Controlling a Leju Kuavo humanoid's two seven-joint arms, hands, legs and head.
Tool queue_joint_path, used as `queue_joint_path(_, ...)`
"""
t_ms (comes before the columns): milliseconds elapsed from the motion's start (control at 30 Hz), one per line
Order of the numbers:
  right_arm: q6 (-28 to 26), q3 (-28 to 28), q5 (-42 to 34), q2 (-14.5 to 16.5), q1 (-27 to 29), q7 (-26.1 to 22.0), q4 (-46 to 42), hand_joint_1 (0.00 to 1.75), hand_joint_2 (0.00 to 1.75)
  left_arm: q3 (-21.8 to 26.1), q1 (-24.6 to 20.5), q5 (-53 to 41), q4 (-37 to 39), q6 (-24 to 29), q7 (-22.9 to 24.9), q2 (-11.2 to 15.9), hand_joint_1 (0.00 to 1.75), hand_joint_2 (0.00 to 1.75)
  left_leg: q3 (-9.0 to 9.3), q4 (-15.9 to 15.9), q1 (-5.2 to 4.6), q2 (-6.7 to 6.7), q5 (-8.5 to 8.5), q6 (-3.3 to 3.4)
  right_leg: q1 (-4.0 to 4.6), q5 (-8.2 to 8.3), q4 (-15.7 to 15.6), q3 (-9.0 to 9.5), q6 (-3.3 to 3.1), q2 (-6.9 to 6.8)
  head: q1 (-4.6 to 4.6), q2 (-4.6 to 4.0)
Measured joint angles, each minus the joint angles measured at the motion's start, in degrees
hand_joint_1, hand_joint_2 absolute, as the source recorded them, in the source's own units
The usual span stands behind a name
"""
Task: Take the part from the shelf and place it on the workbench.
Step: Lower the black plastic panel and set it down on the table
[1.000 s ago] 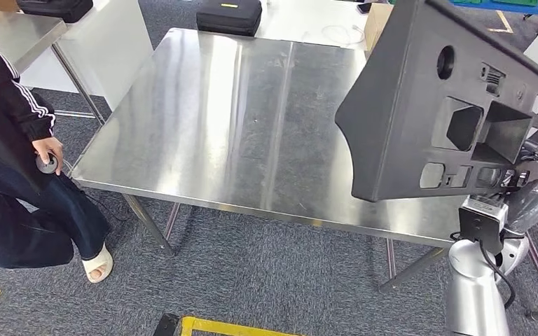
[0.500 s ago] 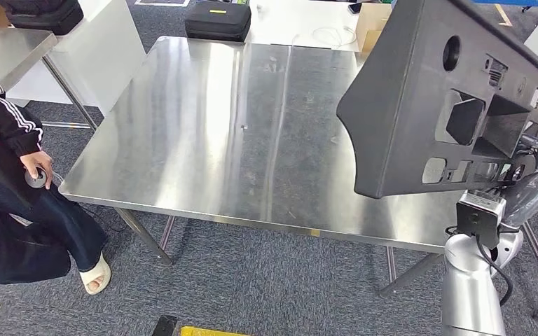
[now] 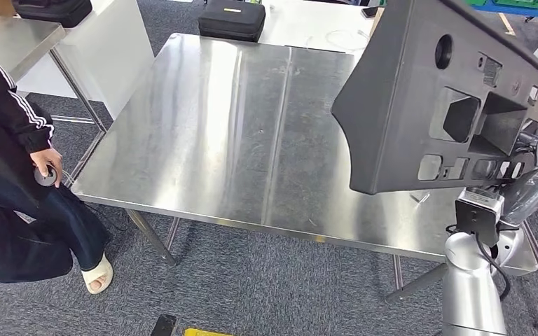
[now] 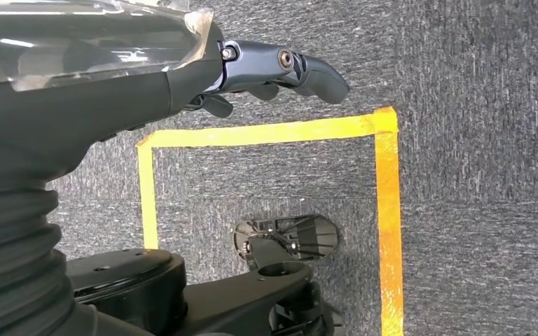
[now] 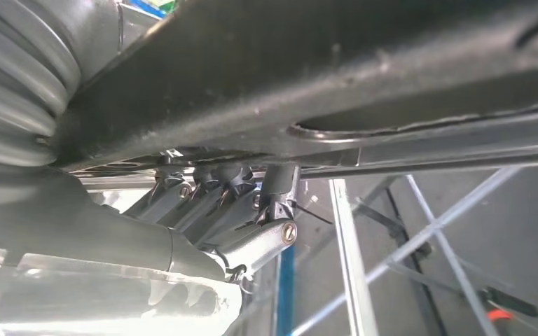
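The part [image 3: 420,91] is a large dark grey moulded panel with square recesses and round holes. It stands tilted in the air over the right side of the steel workbench [image 3: 217,140]. My right hand [image 3: 529,171] holds it from below at its lower right edge. The right wrist view shows the fingers [image 5: 217,203] of that hand curled up against the part's underside [image 5: 364,63]. My left hand [image 4: 252,70] hangs over the carpet floor, its fingers apart and holding nothing.
A person [image 3: 7,154] stands at the bench's left side, holding a small round dark device [image 3: 45,175]. A black case [image 3: 231,17] lies at the bench's far edge. Another steel table [image 3: 14,31] stands at far left. Yellow tape [image 4: 385,210] marks the floor.
The whole picture has shifted a little, so the camera moved. The part stays in my right hand's hold over the bench's right side. The person's hand with the device has shifted slightly.
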Motion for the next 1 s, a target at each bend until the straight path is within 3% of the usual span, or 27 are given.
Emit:
queue_joint_path(67,0.0,0.0,0.0,-0.2,0.0,0.0,0.0,1.55,1.75,0.0,0.0,-0.1,0.0,0.0,0.0,-0.1,0.0,1.75,0.36,0.0,-0.17,-0.18,-0.35,-0.43,0.16,3.21,-8.3,3.91,0.2,-0.07,0.07,0.0)
queue_joint_path(133,0.0,0.0,0.0,-0.2,0.0,0.1,0.0,1.55,1.75,0.0,0.0,-0.1,0.0,0.0,0.0,-0.1,0.0,1.75,0.5,0.0,-0.48,-0.2,-0.66,-0.95,0.48,4.31,-11.9,5.72,-0.58,-0.07,0.02,0.0)
queue_joint_path(233,0.0,0.0,-0.1,-0.2,0.1,0.1,0.0,1.55,1.75,0.0,-0.1,-0.1,0.0,0.0,0.1,-0.1,0.0,1.75,0.5,0.2,-0.46,-0.05,-1.05,-1.66,0.39,4.31,-11.9,5.95,-1.79,0.04,-0.05,0.0)
queue_joint_path(300,0.0,0.0,-0.1,-0.2,0.1,0.1,0.0,1.55,1.75,0.0,-0.1,-0.1,0.0,0.0,0.1,0.0,0.0,1.75,0.54,0.3,-0.35,0.09,-1.19,-1.05,0.35,4.21,-11.9,6.23,-2.21,0.12,-0.27,0.0)
queue_joint_path(367,0.0,0.1,-0.1,-0.2,0.0,0.1,0.0,1.55,1.75,0.0,-0.1,-0.1,0.0,0.0,0.1,0.0,0.0,1.75,0.84,-0.1,-0.3,0.25,-1.11,-0.12,0.71,4.04,-11.7,6.31,-2.3,0.2,-0.52,0.0)
queue_joint_path(400,0.0,0.1,-0.1,-0.2,-0.1,0.1,0.0,1.55,1.75,0.0,-0.1,-0.1,0.0,0.0,0.1,0.0,0.0,1.75,0.94,-0.2,-0.26,0.3,-1.2,-0.04,0.8,4.02,-11.7,6.29,-2.33,0.22,-0.54,0.0)
queue_joint_path(733,0.8,1.6,0.3,0.2,-0.4,0.4,1.0,1.55,1.75,-0.2,-0.1,-0.2,0.0,0.0,0.1,0.0,0.0,1.75,1.05,-0.6,-0.19,0.34,-1.01,-1.5,0.89,3.94,-11.7,6.25,-2.46,0.21,-0.54,0.0)
queue_joint_path(1000,1.3,3.7,0.6,1.4,-1.6,0.9,2.4,1.55,1.75,-0.8,-0.1,-0.5,0.0,0.0,0.4,-0.1,0.0,1.75,1.04,-0.6,-0.33,0.32,-1.01,-1.64,0.73,3.94,-11.7,6.29,-2.46,0.16,-0.52,0.0)
